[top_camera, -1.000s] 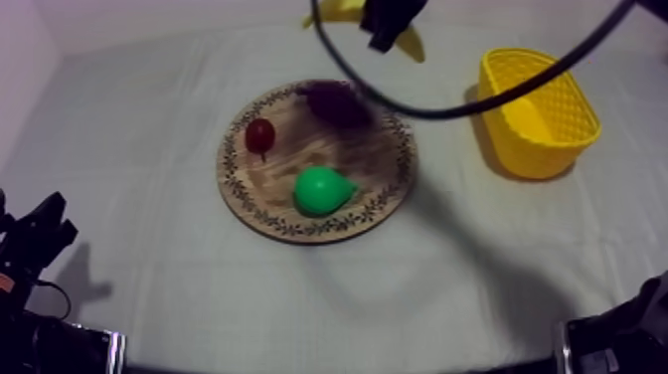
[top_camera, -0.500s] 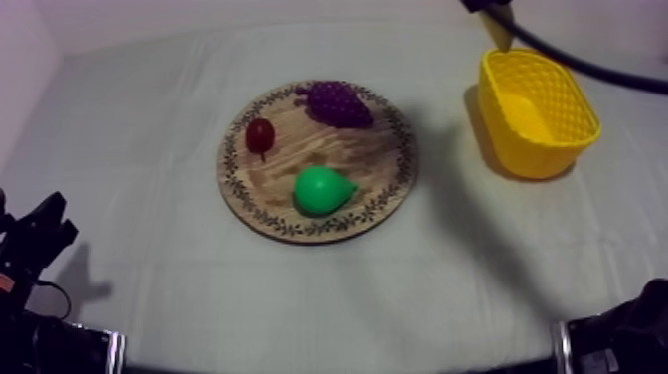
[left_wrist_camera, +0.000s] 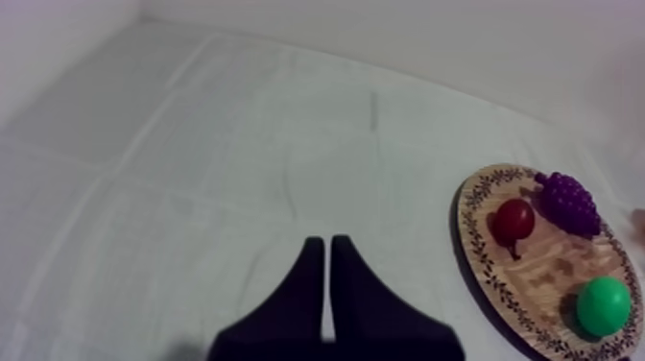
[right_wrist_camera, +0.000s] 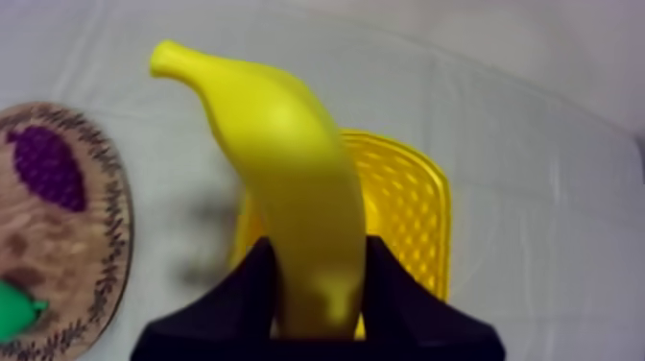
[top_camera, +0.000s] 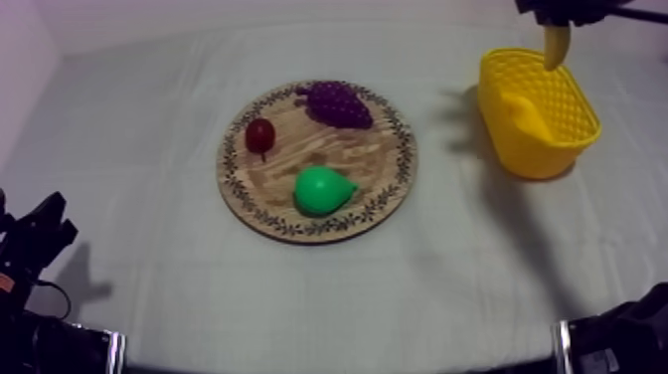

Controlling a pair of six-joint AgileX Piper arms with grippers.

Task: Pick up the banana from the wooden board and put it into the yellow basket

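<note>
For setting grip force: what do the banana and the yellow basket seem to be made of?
The banana looks like smooth plastic: even yellow, faint sheen. The yellow basket is probably moulded plastic: walls with a regular lattice of holes.

no words, numbers or signs are showing that can be read. the rim of the wooden board [top_camera: 228,171] is carrying only a little pattern, not letters.

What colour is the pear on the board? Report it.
Green; the pear shows best in the top view, lying on the board.
</note>
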